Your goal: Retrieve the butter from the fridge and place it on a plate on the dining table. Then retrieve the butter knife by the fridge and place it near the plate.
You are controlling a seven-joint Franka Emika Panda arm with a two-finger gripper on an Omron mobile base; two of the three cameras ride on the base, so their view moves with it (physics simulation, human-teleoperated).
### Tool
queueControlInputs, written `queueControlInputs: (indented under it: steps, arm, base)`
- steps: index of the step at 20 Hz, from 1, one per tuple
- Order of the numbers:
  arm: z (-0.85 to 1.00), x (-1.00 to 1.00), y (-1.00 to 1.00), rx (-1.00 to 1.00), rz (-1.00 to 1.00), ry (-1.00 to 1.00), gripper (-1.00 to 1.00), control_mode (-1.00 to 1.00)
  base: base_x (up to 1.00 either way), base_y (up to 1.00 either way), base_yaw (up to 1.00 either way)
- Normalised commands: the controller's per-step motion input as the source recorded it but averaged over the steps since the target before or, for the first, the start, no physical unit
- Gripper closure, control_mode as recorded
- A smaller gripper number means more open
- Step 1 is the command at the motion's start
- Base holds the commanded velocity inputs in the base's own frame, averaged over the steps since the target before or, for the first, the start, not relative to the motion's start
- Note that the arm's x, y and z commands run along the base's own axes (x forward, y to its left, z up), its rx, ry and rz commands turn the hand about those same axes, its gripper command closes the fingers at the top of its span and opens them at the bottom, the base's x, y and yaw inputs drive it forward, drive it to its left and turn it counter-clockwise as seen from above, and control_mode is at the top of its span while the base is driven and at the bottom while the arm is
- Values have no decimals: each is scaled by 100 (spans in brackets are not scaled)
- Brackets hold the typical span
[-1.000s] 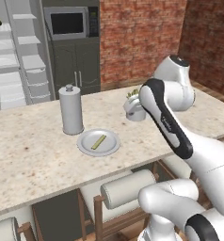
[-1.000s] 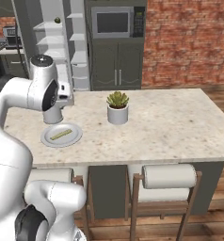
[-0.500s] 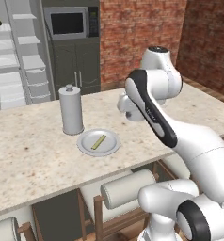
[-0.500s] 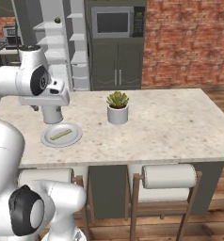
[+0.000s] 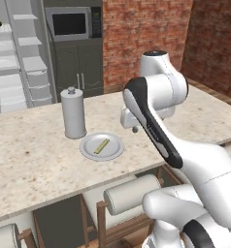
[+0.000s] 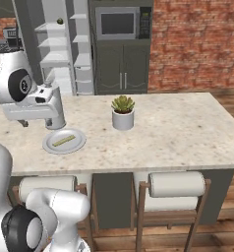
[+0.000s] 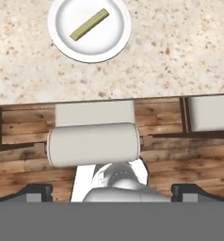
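Seeing butter (image 7: pixel 89 24) on the plate (image 7: pixel 67 44) ahead of my gripper (image 7: pixel 112 190); jaws apart, empty; butter knife fetch left.

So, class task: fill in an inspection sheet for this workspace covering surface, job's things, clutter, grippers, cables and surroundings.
Surface: dining table, beige speckled top.
Job's things: butter lies on the plate; fridge stands open behind; butter knife not seen.
Clutter: grey canister beside the plate; potted plant.
Grippers: gripper open, fingers empty, raised clear of the plate.
Cables: nothing seen.
Surroundings: stools under the table, microwave, brick wall.
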Motion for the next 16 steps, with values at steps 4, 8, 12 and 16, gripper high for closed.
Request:
queueControlInputs:
  steps: [4, 8, 12, 16]
  arm:
    - [-9, -51, -12, 0, 2, -2, -100, -100]
    - [0, 0, 0, 0, 0, 0, -100, -100]
    - [0, -9, 1, 0, 0, 0, -100, -100]
    - [-1, -31, 7, 0, 1, 0, -100, 100]
  base:
    - [0, 0, 0]
    - [0, 0, 0]
    - [0, 0, 0]
    - [-45, 19, 1]
